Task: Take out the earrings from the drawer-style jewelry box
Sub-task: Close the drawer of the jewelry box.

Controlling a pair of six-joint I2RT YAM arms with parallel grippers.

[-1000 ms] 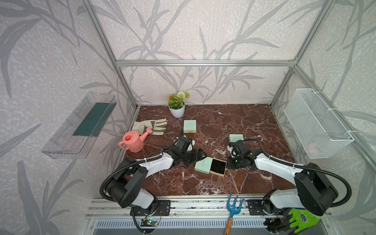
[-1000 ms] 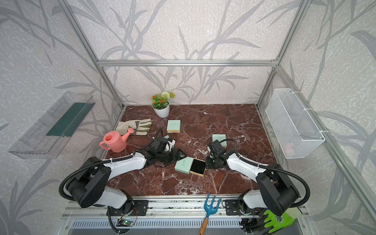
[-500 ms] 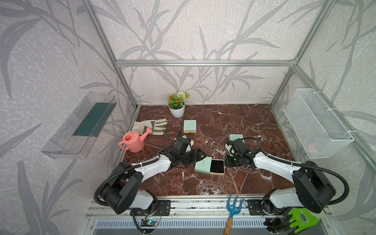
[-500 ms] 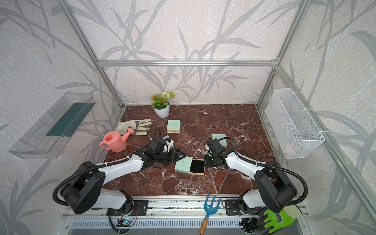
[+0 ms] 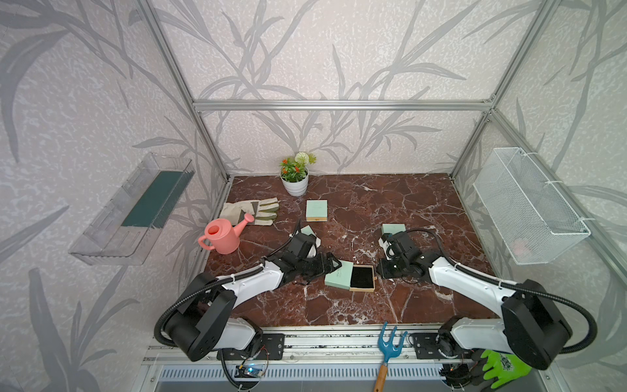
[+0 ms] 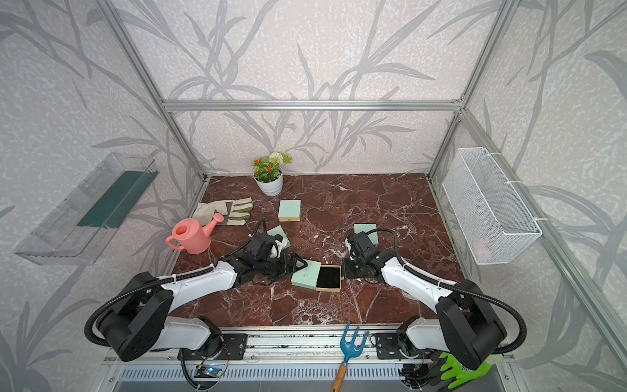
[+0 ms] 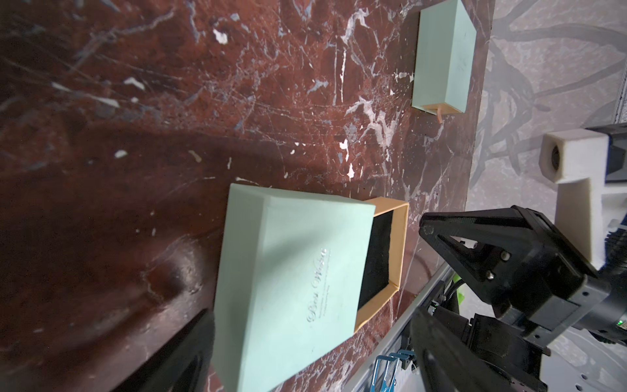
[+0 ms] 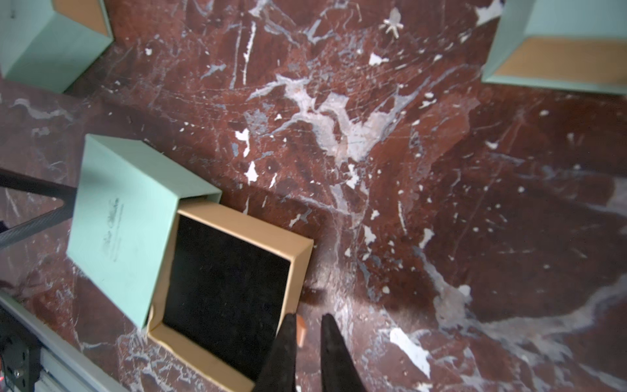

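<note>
Low, right arm [image 5: 468,281] stretched inward; pincer [image 8: 308,317] slightly parted beside drawer [image 8: 247,228].

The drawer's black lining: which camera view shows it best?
Right wrist view: the black lining is close and almost wholly exposed. Left wrist view shows only a strip past the mint-green sleeve; both top views show it small.

Both top views look down from high up at the front, far off, & see the whole table [image 5: 373,210]. Each wrist cam sits low & close; both see the open mint box [image 7: 288,288], from opposite sides.
</note>
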